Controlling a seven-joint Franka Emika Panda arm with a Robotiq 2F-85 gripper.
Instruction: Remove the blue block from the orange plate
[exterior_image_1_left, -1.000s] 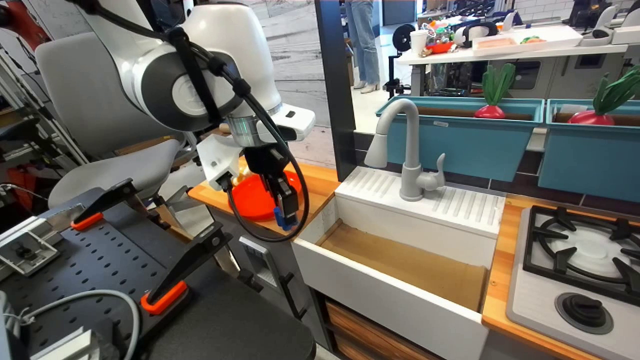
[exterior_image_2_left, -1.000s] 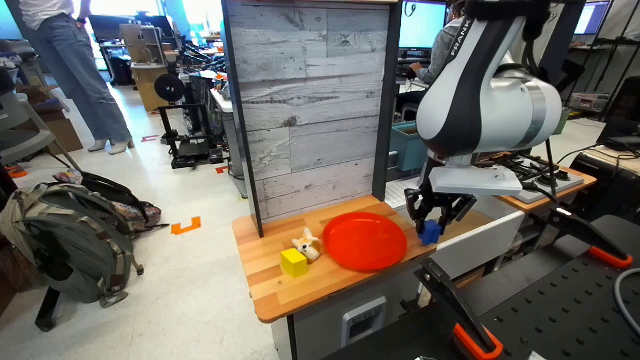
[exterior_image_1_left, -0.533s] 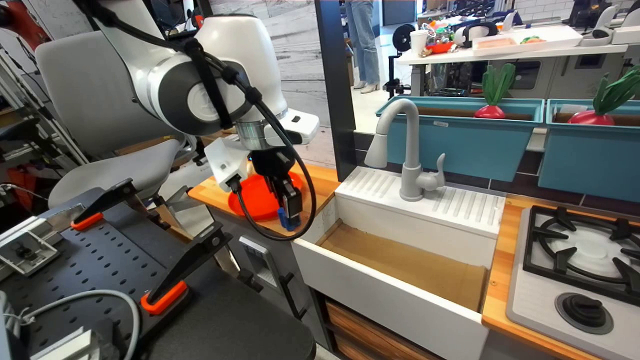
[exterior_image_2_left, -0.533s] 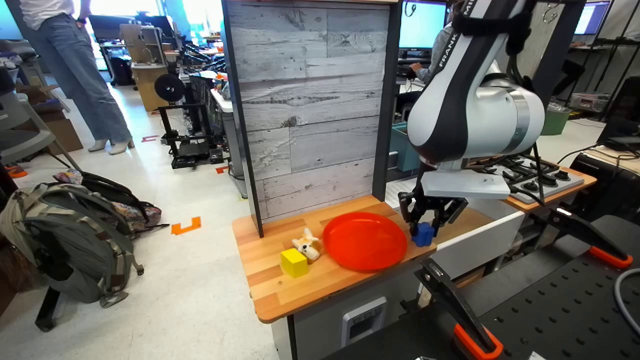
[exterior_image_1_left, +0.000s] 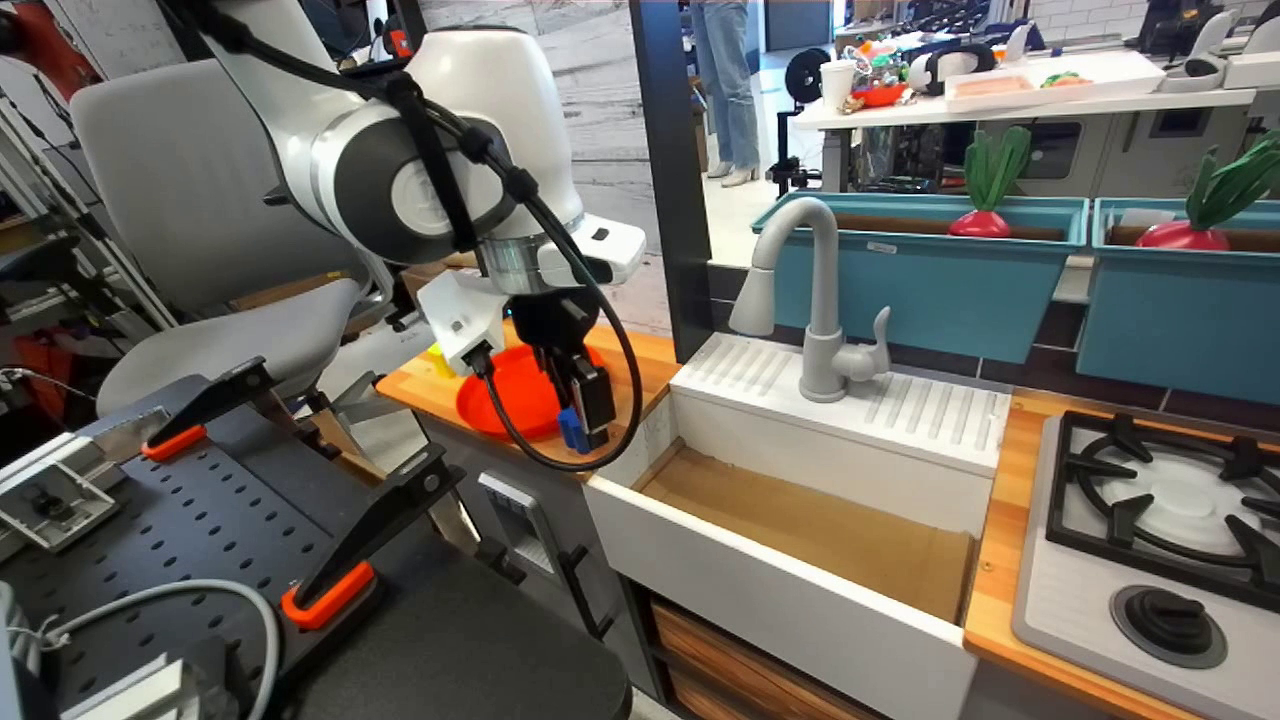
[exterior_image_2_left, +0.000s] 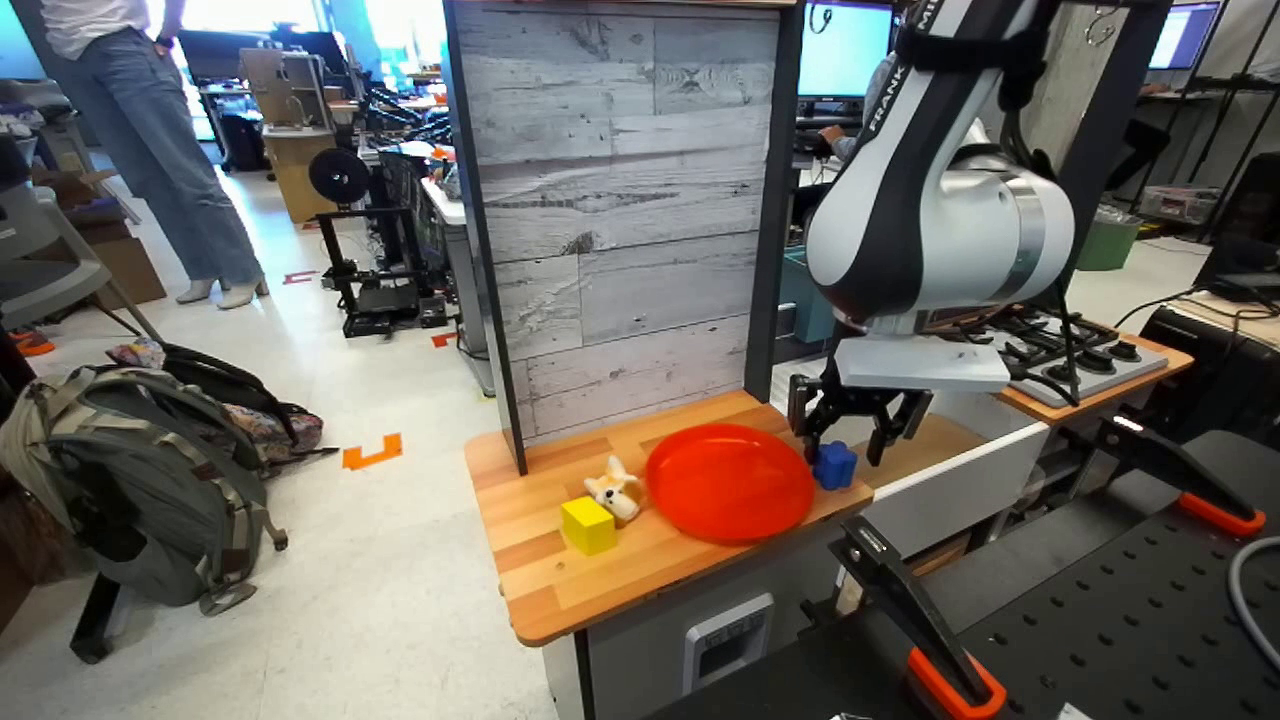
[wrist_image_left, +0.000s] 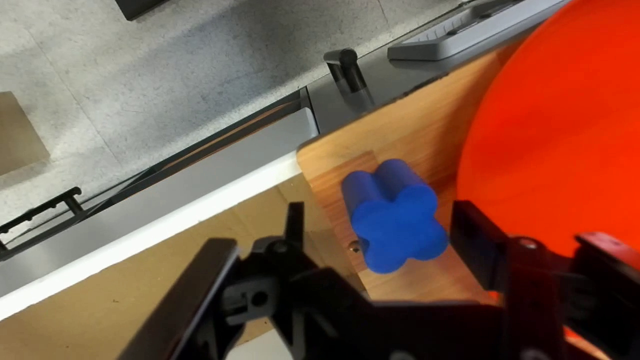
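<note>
Blue block (wrist_image_left: 400, 225), as far as I can see, is off the orange plate (exterior_image_2_left: 730, 482): it stands on the wooden counter (exterior_image_2_left: 640, 565) just beside the plate, clover-shaped end up, and the wrist view shows a strip of wood between the two. My gripper (exterior_image_2_left: 843, 456) straddles it without grasping it. The jaws are spread, one on the plate's side of the block, the other on the side away from the plate, where a plain gap shows. Whether the jaw nearer the plate touches the block, I can't tell.

I judge the removal itself done. What's left, I think, is to rise straight up and get clear. A sideways drag could nudge the block back against the plate, or push it away from the plate toward the sink (exterior_image_1_left: 780, 610). On the plate's opposite side sit a yellow cube (exterior_image_2_left: 589, 526) and a small plush toy (exterior_image_2_left: 613, 493); neither belongs to this job, so I'd leave both alone.
</note>
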